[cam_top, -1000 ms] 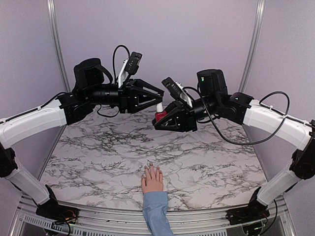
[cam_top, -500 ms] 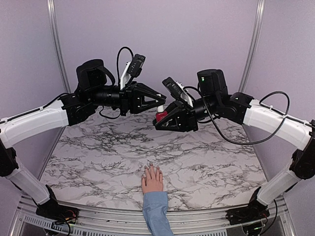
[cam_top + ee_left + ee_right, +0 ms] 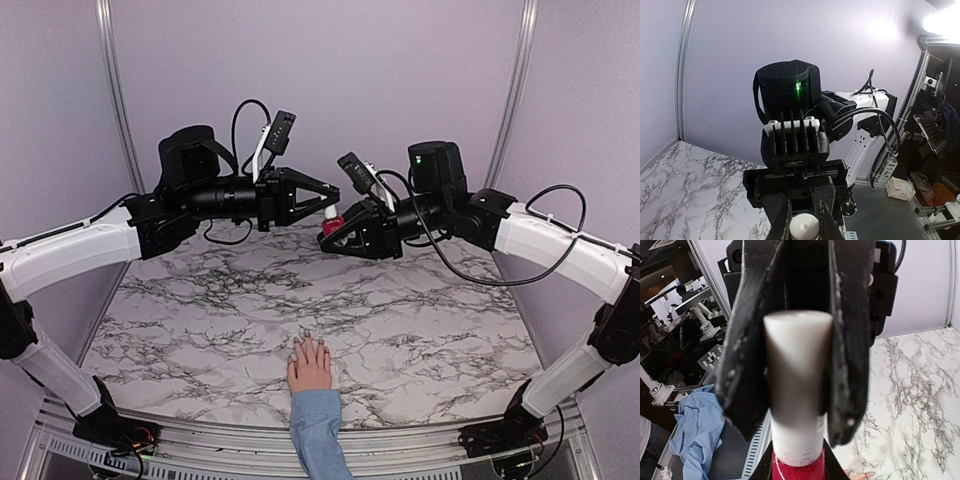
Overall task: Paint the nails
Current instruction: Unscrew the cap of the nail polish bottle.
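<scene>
Upper centre, top view: polish bottle (image 3: 334, 225) is being clamped mid-air by R gripper (image 3: 327, 232), shut on its red body. White cap (image 3: 329, 213) is being pinched by closed L gripper (image 3: 330, 208), prob. for unscrewing. Nails (image 3: 305, 346) are being rested lower centre, on table (image 3: 200, 300).

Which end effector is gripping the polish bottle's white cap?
The left end effector: it is closed on the white cap, while the right end effector holds the dark red bottle body below that cap.

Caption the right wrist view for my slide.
Left gripper shut on the white cap of the dark red polish bottle, above the marble table.
</scene>
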### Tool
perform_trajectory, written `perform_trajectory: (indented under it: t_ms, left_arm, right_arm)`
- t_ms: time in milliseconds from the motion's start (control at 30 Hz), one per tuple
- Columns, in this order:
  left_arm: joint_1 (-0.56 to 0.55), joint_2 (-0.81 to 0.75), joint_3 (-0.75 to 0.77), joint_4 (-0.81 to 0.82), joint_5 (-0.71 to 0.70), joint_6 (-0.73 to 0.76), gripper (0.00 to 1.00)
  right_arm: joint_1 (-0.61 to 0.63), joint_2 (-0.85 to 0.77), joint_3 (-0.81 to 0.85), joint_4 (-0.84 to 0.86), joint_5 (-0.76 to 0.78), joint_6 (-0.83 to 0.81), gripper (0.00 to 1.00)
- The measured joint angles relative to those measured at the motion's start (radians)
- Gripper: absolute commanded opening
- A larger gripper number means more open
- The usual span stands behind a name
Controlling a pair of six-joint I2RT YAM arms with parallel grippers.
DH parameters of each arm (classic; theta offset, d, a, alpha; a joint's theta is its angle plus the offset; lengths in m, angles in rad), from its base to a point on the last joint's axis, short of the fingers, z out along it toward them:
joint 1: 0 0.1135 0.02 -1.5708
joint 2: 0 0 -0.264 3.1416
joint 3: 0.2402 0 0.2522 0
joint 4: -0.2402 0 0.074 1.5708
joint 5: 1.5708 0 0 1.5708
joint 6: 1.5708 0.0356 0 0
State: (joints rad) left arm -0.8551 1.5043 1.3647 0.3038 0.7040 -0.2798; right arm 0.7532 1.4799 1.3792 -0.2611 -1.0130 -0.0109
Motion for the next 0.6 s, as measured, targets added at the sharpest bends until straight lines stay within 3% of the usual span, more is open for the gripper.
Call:
perform_trajectory:
  t_ms: [233, 600]
  left_arm:
    - [-0.016, 0.0, -0.006, -0.003, -0.097, -0.007, 0.0]
    - [-0.042, 0.014, -0.006, -0.018, -0.358, -0.031, 0.0]
  right_arm:
    - [-0.004, 0.001, 0.028, -0.061, 0.091, -0.042, 0.0]
    - [-0.003, 0.001, 0.045, -0.079, 0.359, -0.042, 0.0]
